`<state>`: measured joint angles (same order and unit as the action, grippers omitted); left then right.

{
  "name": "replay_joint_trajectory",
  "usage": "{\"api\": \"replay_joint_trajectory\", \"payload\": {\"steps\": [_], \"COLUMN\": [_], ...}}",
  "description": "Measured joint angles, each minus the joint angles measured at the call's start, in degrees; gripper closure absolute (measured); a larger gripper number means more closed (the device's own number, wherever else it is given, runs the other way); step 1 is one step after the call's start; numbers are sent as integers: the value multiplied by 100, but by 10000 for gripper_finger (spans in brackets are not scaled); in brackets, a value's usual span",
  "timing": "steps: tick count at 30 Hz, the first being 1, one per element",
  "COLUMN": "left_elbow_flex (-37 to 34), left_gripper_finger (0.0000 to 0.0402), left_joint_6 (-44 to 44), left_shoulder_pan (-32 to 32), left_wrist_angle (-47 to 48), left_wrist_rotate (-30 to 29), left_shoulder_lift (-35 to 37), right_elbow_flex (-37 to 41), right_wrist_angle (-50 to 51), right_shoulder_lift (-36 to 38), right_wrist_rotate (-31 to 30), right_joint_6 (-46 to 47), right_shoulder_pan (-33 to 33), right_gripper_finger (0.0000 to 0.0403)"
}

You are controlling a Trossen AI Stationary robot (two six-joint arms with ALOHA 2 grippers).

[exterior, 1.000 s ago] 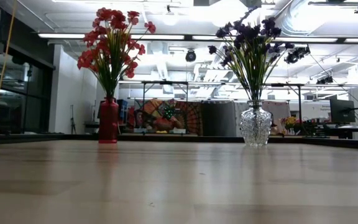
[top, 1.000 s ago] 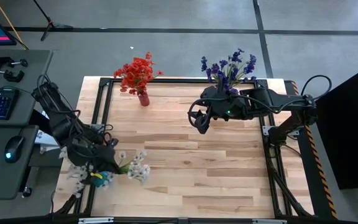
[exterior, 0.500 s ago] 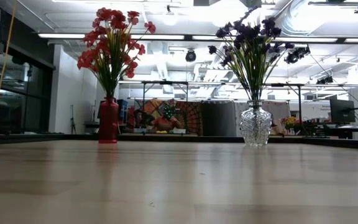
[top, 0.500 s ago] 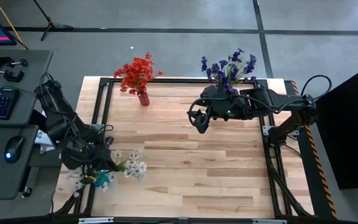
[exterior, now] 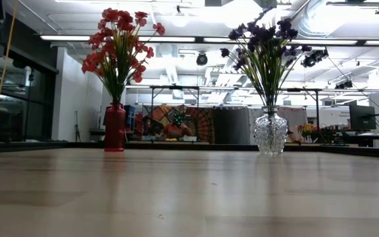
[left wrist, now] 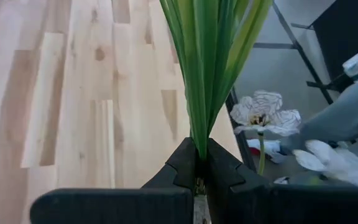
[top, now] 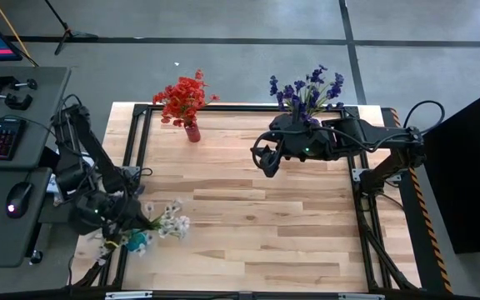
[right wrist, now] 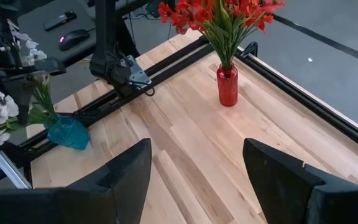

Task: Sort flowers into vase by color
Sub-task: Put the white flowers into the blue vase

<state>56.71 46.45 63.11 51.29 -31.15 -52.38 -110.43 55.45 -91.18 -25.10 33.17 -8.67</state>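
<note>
My left gripper sits at the table's left near corner, shut on a sprig of white flowers. Its blossoms point toward the table's right. A teal vase stands just nearer, with other white blossoms over the table's edge; it also shows in the right wrist view as the teal vase. Red flowers stand in a red vase at the far edge. Purple flowers stand in a clear vase. My right gripper hangs open near the purple flowers. My left gripper pinches the bundle of green stems between its two fingers. The stems run straight out past the fingertips, along the fingers, toward the table's right. The blossom end lies out of the left wrist view.
A dark metal frame borders the wooden table. A desk with keyboard and mouse stands beyond the left edge. The wide middle of the tabletop is bare wood.
My left gripper has moved toward the table's left edge, staying shut, and has carried the white sprig with it, nearer the teal vase. The left arm's elbow has swung toward the far side. The right arm has kept still.
</note>
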Motion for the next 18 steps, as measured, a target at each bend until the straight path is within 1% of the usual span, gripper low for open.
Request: {"api": "replay_joint_trajectory", "payload": {"steps": [6,13,18], "left_elbow_flex": [0,0,0], "left_gripper_finger": [401,401,401], "left_joint_6": [425,505,512], "left_shoulder_pan": [360,632,649], "left_wrist_angle": [-5,56,100], "left_wrist_rotate": [112,-530,-790], "left_shoulder_lift": [0,0,0], "right_elbow_flex": [0,0,-1], "right_wrist_angle": [-7,-7,-7], "right_shoulder_lift": [0,0,0], "right_wrist_rotate": [-140,-143,-143], "right_joint_6": [-7,-9,2], "right_shoulder_pan": [0,0,0], "right_gripper_finger": [160,160,160]}}
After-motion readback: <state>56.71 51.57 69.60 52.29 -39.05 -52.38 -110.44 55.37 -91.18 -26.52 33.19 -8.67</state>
